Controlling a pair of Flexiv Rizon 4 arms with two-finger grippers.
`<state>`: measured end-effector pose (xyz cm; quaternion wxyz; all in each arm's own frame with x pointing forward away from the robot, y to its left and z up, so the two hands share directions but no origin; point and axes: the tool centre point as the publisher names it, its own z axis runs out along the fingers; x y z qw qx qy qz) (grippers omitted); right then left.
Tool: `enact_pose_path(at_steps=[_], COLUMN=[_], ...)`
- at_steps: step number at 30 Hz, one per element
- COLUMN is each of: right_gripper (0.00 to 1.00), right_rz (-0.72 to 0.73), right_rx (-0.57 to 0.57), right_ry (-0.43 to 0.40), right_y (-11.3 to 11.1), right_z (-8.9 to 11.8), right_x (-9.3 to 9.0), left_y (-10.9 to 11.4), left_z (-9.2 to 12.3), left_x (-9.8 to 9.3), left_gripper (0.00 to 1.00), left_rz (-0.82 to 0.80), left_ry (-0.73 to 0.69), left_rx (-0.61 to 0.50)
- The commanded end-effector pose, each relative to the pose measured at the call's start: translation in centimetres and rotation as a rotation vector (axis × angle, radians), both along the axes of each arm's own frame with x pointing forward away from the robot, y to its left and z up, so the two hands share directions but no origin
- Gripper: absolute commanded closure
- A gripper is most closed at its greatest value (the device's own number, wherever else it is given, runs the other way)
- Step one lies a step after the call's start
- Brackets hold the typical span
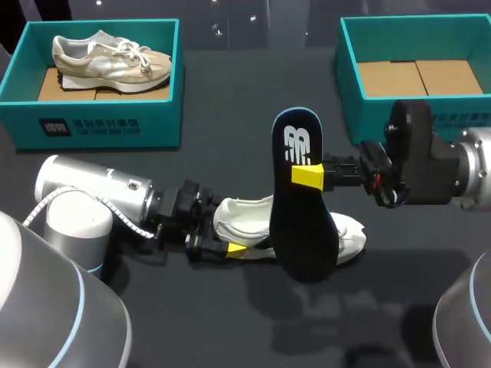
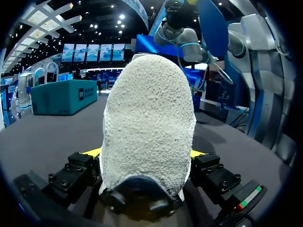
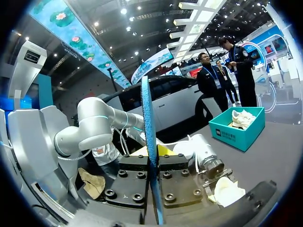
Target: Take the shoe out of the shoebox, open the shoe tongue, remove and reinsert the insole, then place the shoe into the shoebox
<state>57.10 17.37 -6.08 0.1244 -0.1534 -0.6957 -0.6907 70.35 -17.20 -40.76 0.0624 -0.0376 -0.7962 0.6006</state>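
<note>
white shoe (image 1: 242, 215) sits at the centre of the table (image 1: 230, 322), heel toward 9 o'clock. left gripper (image 1: 230, 247) is closed on the heel, one finger pressed against each side. right gripper (image 1: 307, 175), entering from 3 o'clock, clamps the dark insole (image 1: 303, 230) between both fingers. the insole stands raised above the shoe. left shoebox (image 1: 100, 126) at 10 o'clock holds a second shoe (image 1: 107, 57); right shoebox (image 1: 347, 84) at 2 o'clock.

Expo hall, trade-show floor: high ceiling with spotlights (image 2: 122, 16), row of display screens (image 2: 94, 52), show car (image 3: 175, 101), dark demo counter (image 1: 230, 100).
</note>
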Motion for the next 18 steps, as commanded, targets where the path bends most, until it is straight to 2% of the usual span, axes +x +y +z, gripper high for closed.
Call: enact_pose_path(at_steps=[1,9,18], right_gripper=[1.0,1.0,1.0], right_rz=[-0.01,-0.01,-0.01], right_rx=[-0.004,-0.004,-0.004], right_ry=[0.001,0.001,0.001], right_y=[0.3,0.3,0.3], right_z=[0.3,0.3,0.3], right_x=[-0.4,-0.4,-0.4], left_y=[1.0,2.6,4.7], left_z=[1.1,1.9,2.4], left_x=[-0.2,0.1,0.2], left_gripper=[0.0,0.0,0.0], left_rz=[0.0,-0.022,-0.052], left_ry=[-0.011,-0.069,-0.145], left_rx=[0.03,0.125,0.361])
